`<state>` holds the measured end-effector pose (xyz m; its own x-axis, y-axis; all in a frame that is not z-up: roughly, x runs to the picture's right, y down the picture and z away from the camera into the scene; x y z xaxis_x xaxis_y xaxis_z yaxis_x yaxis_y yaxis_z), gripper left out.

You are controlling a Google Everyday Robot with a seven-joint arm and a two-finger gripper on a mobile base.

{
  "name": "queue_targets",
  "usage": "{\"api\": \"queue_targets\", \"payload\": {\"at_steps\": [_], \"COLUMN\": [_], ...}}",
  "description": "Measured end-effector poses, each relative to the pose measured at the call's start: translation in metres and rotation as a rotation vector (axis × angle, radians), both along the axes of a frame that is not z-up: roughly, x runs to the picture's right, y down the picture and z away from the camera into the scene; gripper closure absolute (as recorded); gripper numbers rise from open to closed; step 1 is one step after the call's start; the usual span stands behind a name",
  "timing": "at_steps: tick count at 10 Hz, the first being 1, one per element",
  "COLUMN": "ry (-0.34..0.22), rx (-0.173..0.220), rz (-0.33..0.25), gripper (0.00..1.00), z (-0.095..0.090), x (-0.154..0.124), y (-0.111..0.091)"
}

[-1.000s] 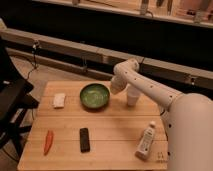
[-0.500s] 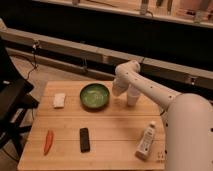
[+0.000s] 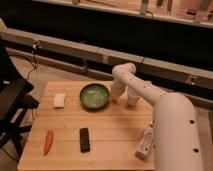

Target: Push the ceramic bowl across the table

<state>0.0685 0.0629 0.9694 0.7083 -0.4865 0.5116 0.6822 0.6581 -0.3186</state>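
The gripper, shut, stands just beside the ceramic bowl on the worktop; the push appears not yet done.

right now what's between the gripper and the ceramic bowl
Nothing in the camera view: the gripper sits close beside the rim of the ceramic bowl, on the white cup side; contact is unclear.

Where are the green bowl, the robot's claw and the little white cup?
ceramic bowl (image 3: 94, 96), camera view, middle of its green inside.
claw (image 3: 115, 96), camera view, its tip, just right of the bowl.
white cup (image 3: 132, 99), camera view, its side wall.
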Motion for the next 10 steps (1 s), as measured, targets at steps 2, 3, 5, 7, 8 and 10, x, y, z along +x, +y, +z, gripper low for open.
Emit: {"api": "queue_targets", "payload": {"at_steps": [2, 3, 5, 7, 8, 10], "ry": [0.011, 0.006, -0.013, -0.021, -0.022, -0.022], "rx": [0.04, 0.041, 0.022, 0.026, 0.033, 0.041], "rz": [-0.002, -0.011, -0.044, -0.064, -0.065, -0.072], "gripper": [1.0, 1.0, 1.0, 1.0, 1.0, 1.0], "z": [-0.008, -0.008, -0.001, 0.002, -0.001, -0.007], "x": [-0.004, -0.013, -0.031, -0.037, -0.037, -0.048], "y": [-0.011, -0.011, -0.004, -0.001, -0.004, -0.01]}}
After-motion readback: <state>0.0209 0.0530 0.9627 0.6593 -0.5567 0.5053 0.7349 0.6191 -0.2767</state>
